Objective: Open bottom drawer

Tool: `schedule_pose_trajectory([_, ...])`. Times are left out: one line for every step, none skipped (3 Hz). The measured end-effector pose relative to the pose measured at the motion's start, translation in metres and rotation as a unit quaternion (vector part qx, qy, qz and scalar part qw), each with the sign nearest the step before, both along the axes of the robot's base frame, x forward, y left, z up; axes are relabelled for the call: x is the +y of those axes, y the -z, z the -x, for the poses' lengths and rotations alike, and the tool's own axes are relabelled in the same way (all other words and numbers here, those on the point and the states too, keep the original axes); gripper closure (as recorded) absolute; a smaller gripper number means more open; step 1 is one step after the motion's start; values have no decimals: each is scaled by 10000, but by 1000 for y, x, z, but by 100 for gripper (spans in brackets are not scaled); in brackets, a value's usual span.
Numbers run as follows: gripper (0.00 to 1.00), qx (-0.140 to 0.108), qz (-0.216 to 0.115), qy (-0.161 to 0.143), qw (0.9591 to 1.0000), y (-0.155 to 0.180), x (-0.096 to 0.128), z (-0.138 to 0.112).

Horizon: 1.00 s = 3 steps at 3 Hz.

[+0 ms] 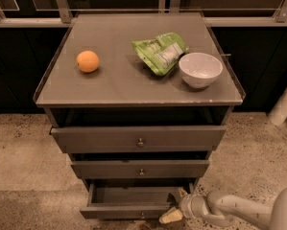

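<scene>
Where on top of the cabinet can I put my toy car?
Bare room: the cabinet top's front strip, its back strip, and the gap between the orange and the green bag. The right side is crowded with the bag beside the white bowl. The pincer is down at the open bottom drawer's right front corner.

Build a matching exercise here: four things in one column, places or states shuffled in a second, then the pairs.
1 orange
2 bowl
3 bottom drawer
4 hand

A pulled out, inside showing
B left side of the cabinet top
C low, at the bottom drawer's right front corner
D right side of the cabinet top, beside the green bag

Pairs: 1-B, 2-D, 3-A, 4-C
</scene>
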State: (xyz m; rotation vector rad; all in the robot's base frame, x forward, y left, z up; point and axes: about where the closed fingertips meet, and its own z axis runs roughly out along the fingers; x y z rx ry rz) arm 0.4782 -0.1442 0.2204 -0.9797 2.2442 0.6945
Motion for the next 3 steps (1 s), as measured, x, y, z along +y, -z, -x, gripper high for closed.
schedule_pose_trajectory([0,-60,-39,111,9999,-3,-3,-2])
schedule_pose_trajectory([0,173,-106,-141,9997,15,13,1])
schedule_pose_trajectory([0,459,-148,-386,9981,39,30,4])
